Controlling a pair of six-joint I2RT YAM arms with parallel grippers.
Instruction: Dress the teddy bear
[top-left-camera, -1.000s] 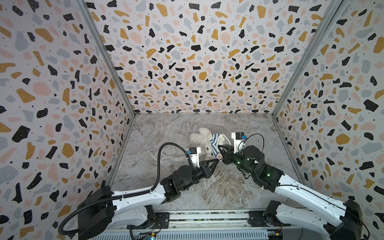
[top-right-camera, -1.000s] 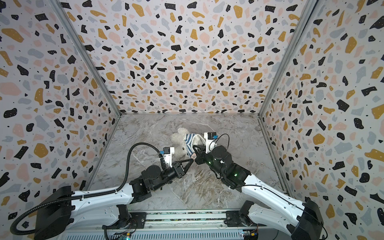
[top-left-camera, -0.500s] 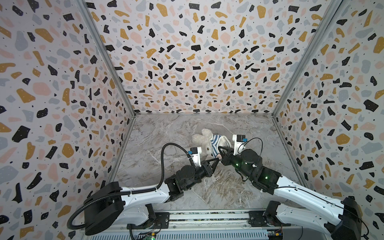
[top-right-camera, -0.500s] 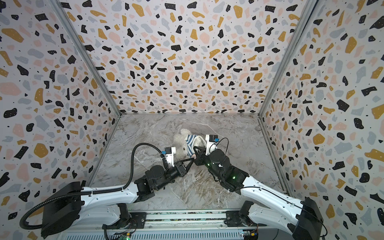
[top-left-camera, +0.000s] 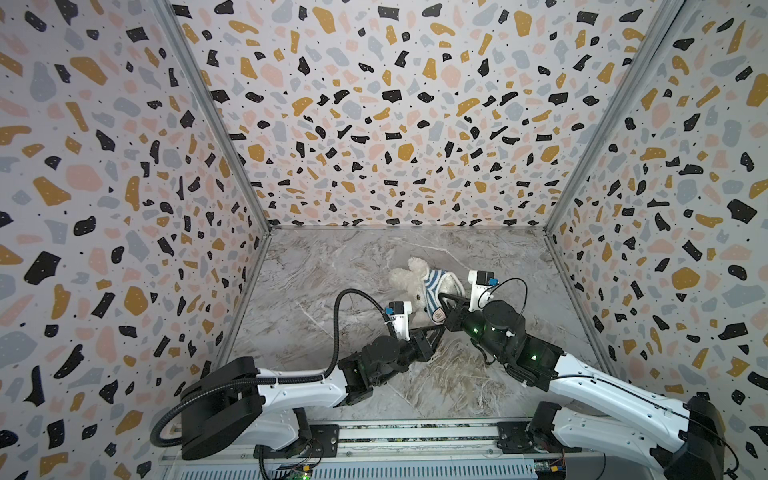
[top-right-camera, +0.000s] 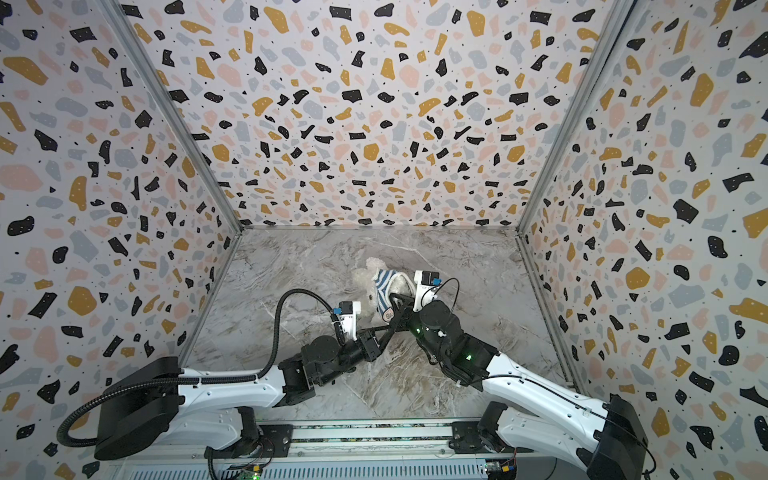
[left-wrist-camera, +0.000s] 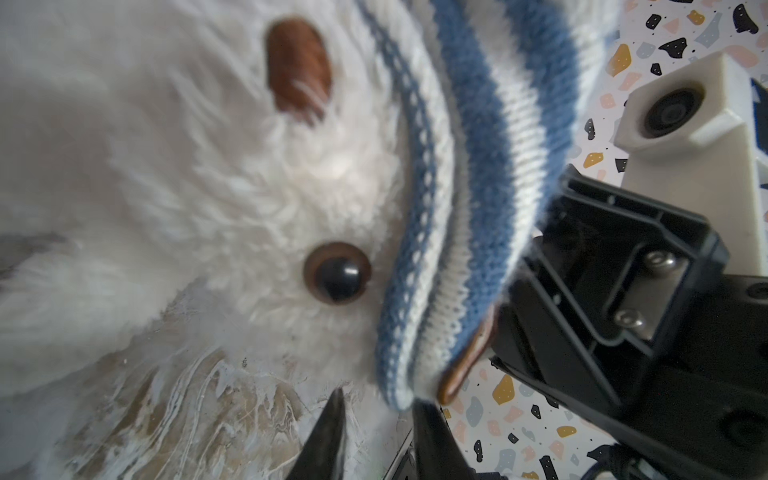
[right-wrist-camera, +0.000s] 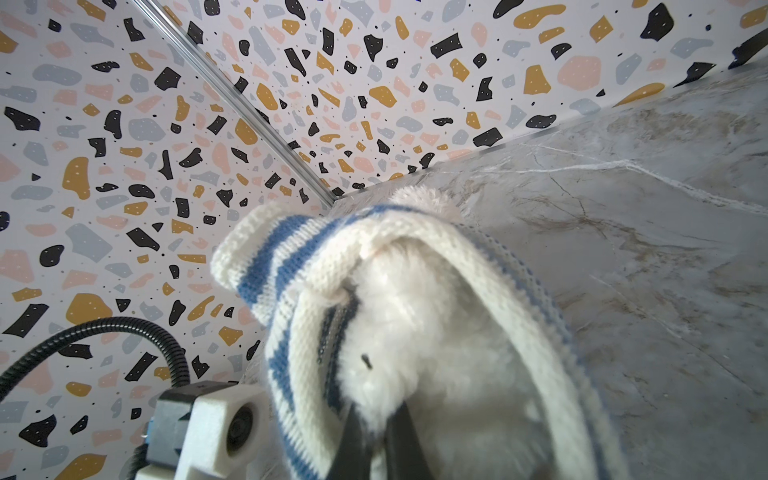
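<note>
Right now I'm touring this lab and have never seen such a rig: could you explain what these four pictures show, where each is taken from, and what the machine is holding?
It is a robot with two arms, the left arm and the right arm, each ending in a two-fingered pincer. Two pictures come from a twin camera looking down from above. The close-ups come from a small camera on each wrist. Above the marbled table hangs a fluffy white teddy bear with a striped shirt partly pulled over it. The right pincer is shut on the shirt's edge. The left pincer is open beside the hem, holding nothing.
</note>
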